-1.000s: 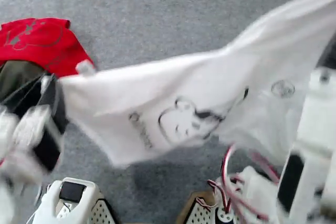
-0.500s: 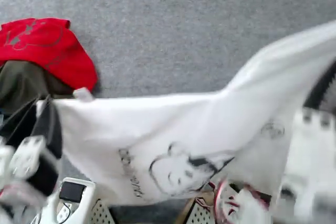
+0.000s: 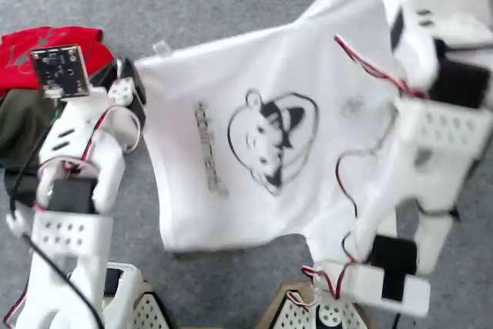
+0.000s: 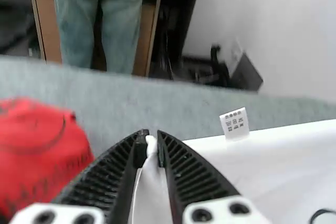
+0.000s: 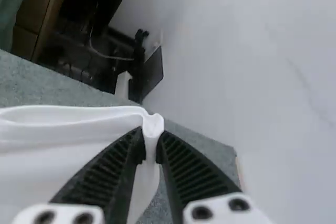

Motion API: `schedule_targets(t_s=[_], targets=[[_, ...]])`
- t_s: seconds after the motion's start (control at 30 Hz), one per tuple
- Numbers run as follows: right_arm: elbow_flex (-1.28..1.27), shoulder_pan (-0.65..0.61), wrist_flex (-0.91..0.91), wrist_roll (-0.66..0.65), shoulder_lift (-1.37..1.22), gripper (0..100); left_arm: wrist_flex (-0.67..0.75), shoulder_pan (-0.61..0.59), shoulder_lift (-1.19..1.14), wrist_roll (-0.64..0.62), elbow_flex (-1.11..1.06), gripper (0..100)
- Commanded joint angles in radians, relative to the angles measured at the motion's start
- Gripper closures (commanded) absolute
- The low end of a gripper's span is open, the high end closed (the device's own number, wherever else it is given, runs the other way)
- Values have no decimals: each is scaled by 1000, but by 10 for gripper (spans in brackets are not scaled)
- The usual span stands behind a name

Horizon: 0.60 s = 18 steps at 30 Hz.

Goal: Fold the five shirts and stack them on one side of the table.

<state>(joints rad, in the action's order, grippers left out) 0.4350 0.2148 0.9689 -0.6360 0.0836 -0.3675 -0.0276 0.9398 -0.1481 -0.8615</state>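
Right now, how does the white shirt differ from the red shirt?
The white shirt is spread wide, pinched by the left gripper and the right gripper; the red shirt lies bunched, in no gripper. The white shirt bears a dark face print; the red shirt's markings are faint. Both are over the grey table.

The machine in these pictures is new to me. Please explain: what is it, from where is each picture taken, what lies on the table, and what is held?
These are two robot arms side by side at a grey table. One picture looks down from a fixed camera; the other two come from cameras on the wrists. The left claw and the right claw are each shut on an edge of a white shirt, stretched between them. Beside the left arm lie a red shirt and a dark shirt.
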Motion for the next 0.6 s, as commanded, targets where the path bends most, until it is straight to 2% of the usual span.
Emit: schedule_targets(t_s=[0.0, 0.17, 0.33, 0.4, 0.57], targets=[[-31, -15, -218, 5, -84, 985, 222, -27, -141, 43, 42, 971], [31, -61, -370, 5, -222, 985, 255, -28, -420, 46, 282, 971], [211, -86, -384, 6, -381, 985, 252, -53, -695, 46, 513, 971], [285, -87, -345, 6, -440, 985, 241, -67, -760, 44, 565, 971], [455, -87, -140, 6, -526, 985, 86, -81, -776, 43, 610, 971]])
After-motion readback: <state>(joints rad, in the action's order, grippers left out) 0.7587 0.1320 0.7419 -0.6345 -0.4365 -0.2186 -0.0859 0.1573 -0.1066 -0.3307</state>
